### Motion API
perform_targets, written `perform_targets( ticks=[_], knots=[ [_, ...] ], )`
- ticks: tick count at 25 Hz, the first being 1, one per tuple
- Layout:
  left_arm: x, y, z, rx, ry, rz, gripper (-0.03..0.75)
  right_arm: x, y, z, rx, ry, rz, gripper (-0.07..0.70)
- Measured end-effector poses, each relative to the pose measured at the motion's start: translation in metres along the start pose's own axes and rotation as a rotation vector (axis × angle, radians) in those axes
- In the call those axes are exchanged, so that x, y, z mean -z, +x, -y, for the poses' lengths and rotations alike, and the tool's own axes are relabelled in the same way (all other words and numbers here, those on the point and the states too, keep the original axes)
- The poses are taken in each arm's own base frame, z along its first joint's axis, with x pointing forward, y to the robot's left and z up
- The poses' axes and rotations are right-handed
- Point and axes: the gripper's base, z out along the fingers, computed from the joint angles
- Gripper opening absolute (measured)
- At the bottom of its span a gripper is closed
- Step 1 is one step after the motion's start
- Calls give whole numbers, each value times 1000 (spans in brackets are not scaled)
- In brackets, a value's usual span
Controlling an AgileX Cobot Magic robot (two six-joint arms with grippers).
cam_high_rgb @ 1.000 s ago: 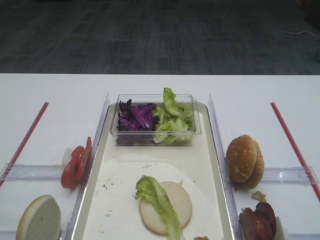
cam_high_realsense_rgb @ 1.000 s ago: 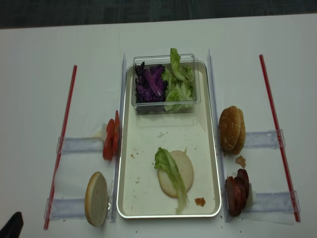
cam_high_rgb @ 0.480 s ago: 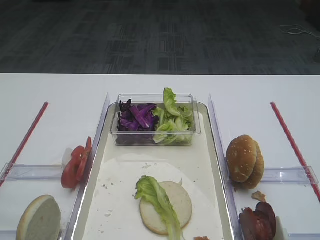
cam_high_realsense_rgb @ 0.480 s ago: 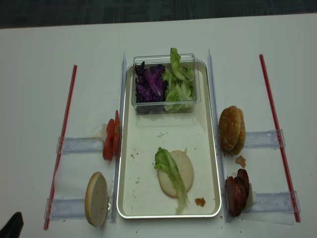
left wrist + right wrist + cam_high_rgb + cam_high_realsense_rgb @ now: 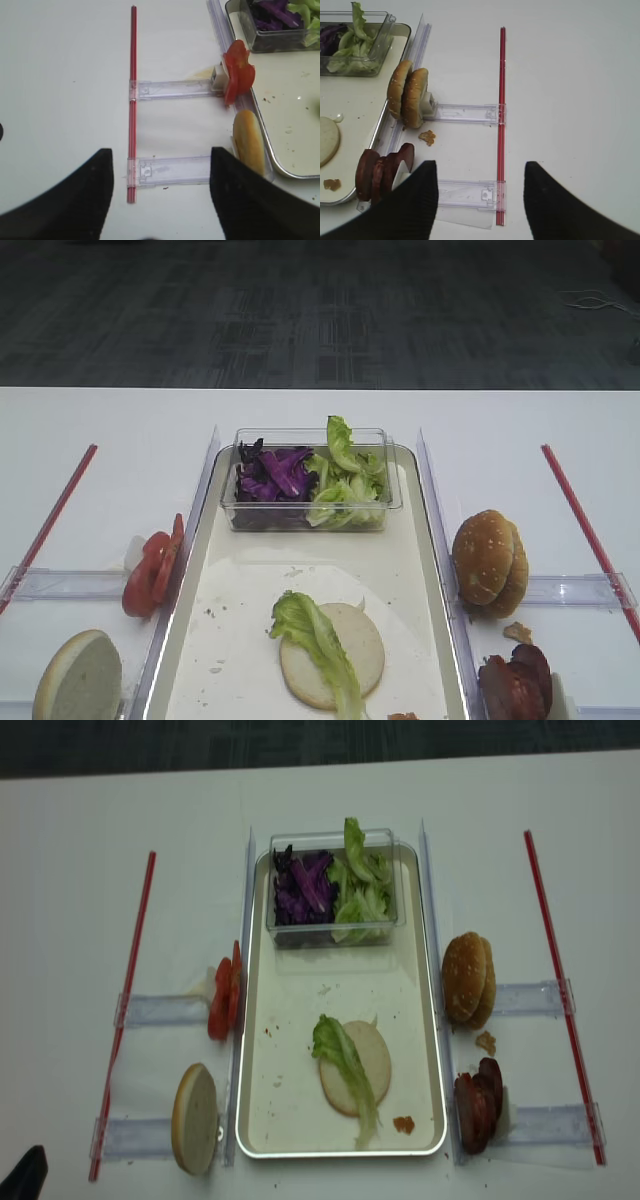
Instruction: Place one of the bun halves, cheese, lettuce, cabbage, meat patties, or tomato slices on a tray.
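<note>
On the cream tray [image 5: 420, 570] lies a pale bun half [image 5: 360, 638] with a lettuce leaf [image 5: 312, 632] draped over it. Purple cabbage [image 5: 272, 475] and more lettuce [image 5: 346, 488] fill a clear box at the tray's far end. Tomato slices [image 5: 150, 565] and a bun half [image 5: 78, 678] stand left of the tray. Sesame bun halves [image 5: 409, 99] and meat patties [image 5: 382, 170] stand to its right. My right gripper [image 5: 480, 165] hovers open over the table beside the patties. My left gripper [image 5: 161, 150] hovers open beside the left bun half [image 5: 248, 141]. No cheese shows.
Clear plastic rails [image 5: 535, 997] hold the upright food on both sides of the tray. Red strips [image 5: 558, 985] run along the table's outer left and right. A crumb [image 5: 426, 136] lies near the sesame buns, and another scrap [image 5: 403, 1125] sits on the tray.
</note>
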Motion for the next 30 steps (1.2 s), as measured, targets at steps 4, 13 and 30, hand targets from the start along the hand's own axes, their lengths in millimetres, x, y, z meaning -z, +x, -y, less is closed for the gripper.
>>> perform_targets(
  ticks=[4, 13, 30],
  knots=[
    [0, 0, 0, 0, 0, 0, 400, 0, 0, 0, 0, 0, 0, 434],
    [0, 0, 0, 0, 0, 0, 400, 0, 0, 0, 0, 0, 0, 434],
    [0, 0, 0, 0, 0, 0, 400, 0, 0, 0, 0, 0, 0, 473]
  ],
)
